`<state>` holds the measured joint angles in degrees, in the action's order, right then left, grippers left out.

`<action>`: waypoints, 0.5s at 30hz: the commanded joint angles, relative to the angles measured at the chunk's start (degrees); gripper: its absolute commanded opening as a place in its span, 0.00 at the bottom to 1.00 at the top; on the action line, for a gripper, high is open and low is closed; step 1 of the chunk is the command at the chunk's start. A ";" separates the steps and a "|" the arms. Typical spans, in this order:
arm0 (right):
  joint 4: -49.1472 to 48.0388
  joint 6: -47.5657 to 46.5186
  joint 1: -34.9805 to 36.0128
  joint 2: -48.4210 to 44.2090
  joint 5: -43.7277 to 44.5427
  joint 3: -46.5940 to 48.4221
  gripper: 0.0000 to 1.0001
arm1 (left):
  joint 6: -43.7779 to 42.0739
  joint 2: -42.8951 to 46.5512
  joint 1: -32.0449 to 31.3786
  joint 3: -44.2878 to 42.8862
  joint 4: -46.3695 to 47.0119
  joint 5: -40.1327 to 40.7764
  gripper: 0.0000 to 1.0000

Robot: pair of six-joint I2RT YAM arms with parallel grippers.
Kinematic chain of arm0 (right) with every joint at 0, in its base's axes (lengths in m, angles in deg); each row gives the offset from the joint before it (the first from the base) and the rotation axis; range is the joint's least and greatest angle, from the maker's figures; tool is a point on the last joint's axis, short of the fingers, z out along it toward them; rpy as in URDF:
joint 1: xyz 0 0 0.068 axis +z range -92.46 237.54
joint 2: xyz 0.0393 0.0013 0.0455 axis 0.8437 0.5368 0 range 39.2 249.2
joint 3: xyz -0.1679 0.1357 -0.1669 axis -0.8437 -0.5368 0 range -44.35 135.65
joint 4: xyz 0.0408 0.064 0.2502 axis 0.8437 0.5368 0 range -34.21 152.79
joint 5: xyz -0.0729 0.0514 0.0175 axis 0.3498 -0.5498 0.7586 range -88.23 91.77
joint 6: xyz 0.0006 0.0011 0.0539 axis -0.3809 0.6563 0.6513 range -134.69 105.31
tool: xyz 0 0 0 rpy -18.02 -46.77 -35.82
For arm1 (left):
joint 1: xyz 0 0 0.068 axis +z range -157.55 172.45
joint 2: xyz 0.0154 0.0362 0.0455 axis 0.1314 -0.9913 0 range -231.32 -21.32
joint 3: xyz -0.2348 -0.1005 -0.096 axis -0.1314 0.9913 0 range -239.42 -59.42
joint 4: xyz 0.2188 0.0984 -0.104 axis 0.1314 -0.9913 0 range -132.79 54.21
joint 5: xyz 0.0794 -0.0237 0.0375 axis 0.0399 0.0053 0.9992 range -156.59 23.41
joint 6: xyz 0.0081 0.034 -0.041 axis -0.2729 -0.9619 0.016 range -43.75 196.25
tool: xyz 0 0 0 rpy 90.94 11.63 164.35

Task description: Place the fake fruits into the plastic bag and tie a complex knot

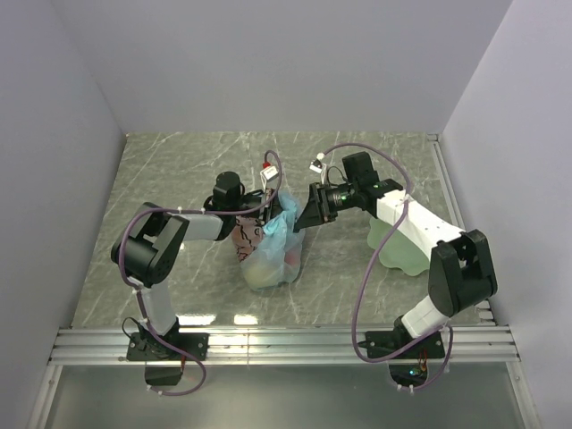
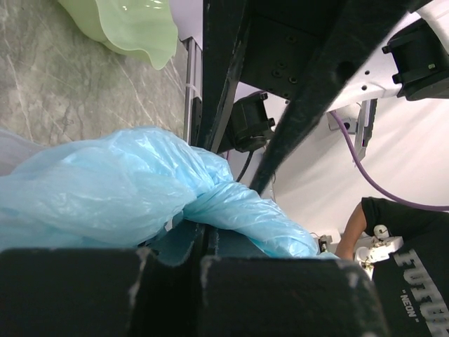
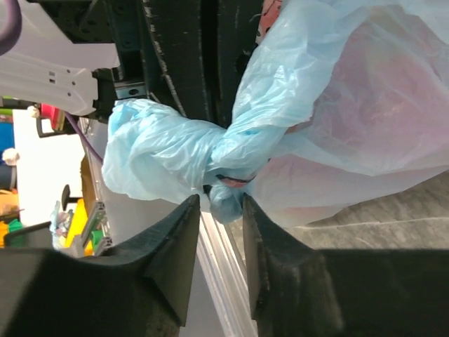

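Note:
The light-blue plastic bag (image 1: 266, 255) stands at the table's middle, with orange and yellow fake fruits (image 1: 268, 271) showing through it. Its top is twisted into a bunched knot (image 3: 235, 151) with a wide tail (image 3: 151, 158). My left gripper (image 1: 268, 213) is at the bag's top. In the left wrist view the gripper (image 2: 203, 242) is shut, with the bag's blue plastic (image 2: 126, 182) pinched at its tips. My right gripper (image 1: 299, 219) is just right of the bag top. In the right wrist view it (image 3: 221, 210) is open, with a small blue nub of the knot between its fingertips (image 3: 261, 225).
The pale green wavy-edged plate (image 1: 399, 252) lies at the right, partly under my right arm, and also shows in the left wrist view (image 2: 133, 24). Grey walls close the table on three sides. A metal rail (image 1: 286, 341) runs along the near edge.

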<state>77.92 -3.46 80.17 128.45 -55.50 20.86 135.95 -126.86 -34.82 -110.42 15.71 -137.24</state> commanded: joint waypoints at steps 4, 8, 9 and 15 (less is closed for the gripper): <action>-1.48 -0.50 0.13 0.22 -0.47 -0.79 0.07 | 0.24 1.03 -0.16 -0.15 4.13 -0.54 0.01; -1.30 -0.76 -0.13 0.13 -0.47 -0.52 0.00 | -1.60 2.08 -0.15 0.11 1.68 -1.07 0.09; -1.21 -0.85 -0.13 0.13 -0.56 -0.44 0.00 | -3.09 2.26 0.02 0.11 -0.25 -1.15 0.11; 0.36 -2.60 -0.31 -0.13 -0.73 0.09 0.00 | -12.04 4.37 1.86 -1.20 -12.02 -1.77 0.21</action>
<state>78.03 -4.29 79.88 128.63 -55.04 20.73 131.05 -125.33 -33.88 -110.14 10.14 -137.75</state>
